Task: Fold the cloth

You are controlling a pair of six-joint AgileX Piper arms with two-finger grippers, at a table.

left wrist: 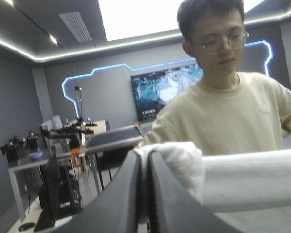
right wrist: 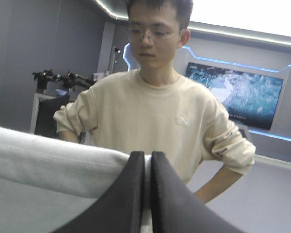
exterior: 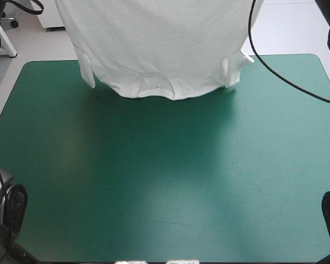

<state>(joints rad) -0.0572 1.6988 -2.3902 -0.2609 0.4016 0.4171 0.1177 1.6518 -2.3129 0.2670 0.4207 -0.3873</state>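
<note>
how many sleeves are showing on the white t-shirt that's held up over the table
2. On the lifted white short-sleeved fabric T-shirt, one sleeve hangs toward the left edge of the teal-green table, the other sleeve toward its right edge; neither is hidden.

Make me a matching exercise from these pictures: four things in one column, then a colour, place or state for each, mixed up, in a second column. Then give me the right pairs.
Things:
1. T-shirt
2. left hand
3. table cover
4. neckline

Descriptions:
A. teal-green, lying flat
B. white, held up and hanging over the table's far part
C. shut on white fabric
D. at the lowest edge of the hanging garment

Pairs: 1-B, 2-C, 3-A, 4-D.
</note>
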